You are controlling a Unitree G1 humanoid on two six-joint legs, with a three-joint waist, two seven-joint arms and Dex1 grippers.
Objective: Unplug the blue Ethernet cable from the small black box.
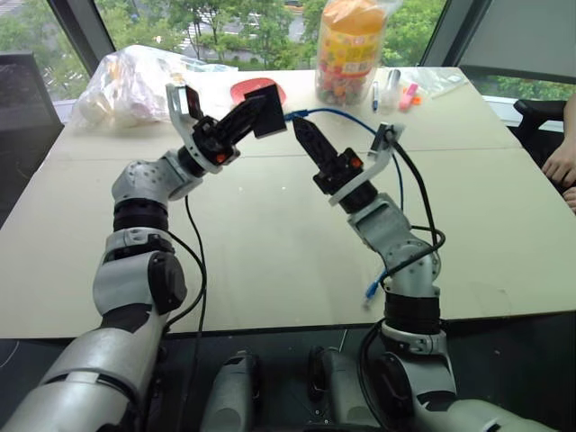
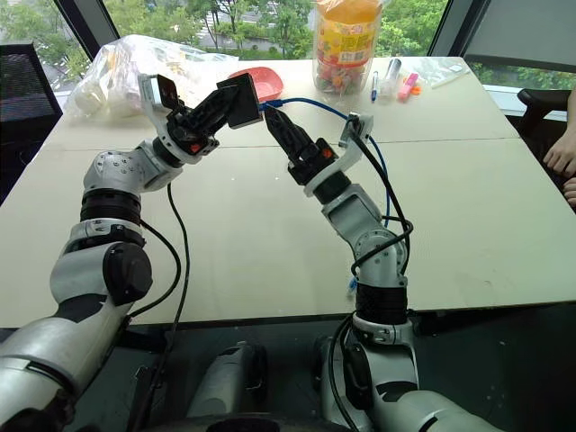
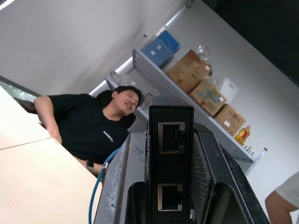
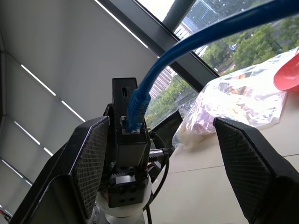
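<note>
My left gripper [image 1: 255, 112] is shut on the small black box [image 1: 267, 111] and holds it up above the table. In the left wrist view the box [image 3: 170, 158] sits between the fingers and shows two empty ports. The blue Ethernet cable [image 4: 138, 103] is plugged into the box's other side. From there the cable [image 1: 346, 115] arcs right over my right arm, and its loose plug [image 1: 371, 290] hangs near the table's front edge. My right gripper [image 1: 304, 133] stands open just right of the box, its two fingers on either side of the plug without touching it.
At the back of the table [image 1: 270, 261] are a red bowl [image 1: 259, 89], a crumpled plastic bag [image 1: 126, 83], a jar of sweets [image 1: 349, 54] and some pens [image 1: 396, 90]. A person's hand [image 1: 563, 162] rests at the right edge. That person [image 3: 93, 128] sits beside the table.
</note>
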